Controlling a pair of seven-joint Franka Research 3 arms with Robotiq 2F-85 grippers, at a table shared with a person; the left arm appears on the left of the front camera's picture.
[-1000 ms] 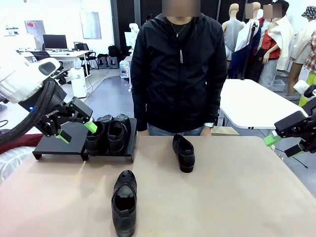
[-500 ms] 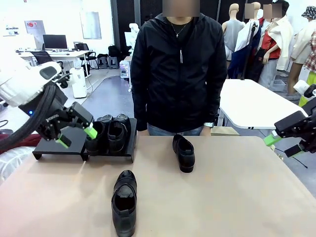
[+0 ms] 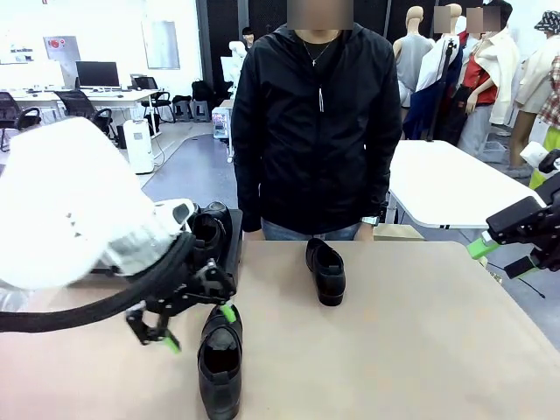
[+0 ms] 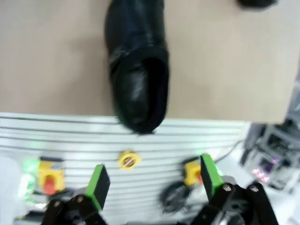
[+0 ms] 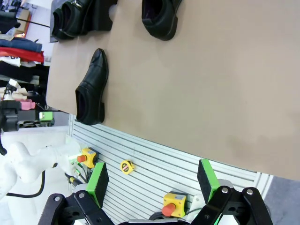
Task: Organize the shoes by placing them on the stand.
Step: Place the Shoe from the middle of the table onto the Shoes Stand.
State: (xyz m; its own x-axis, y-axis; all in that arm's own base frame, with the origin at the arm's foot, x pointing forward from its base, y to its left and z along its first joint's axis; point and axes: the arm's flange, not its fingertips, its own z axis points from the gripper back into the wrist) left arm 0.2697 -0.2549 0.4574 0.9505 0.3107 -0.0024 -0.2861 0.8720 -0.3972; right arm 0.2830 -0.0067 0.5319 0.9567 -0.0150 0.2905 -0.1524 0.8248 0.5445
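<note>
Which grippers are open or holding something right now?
Left gripper: open, empty, poised near the nearest shoe.
Right gripper: open, holding nothing, off the table's right side.

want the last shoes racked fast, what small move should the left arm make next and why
Probably lower the left gripper over the near shoe until its open jaws straddle the heel end. That shoe lies on the table right beside the gripper, and the left wrist view shows it ahead, roughly between the fingers.
</note>
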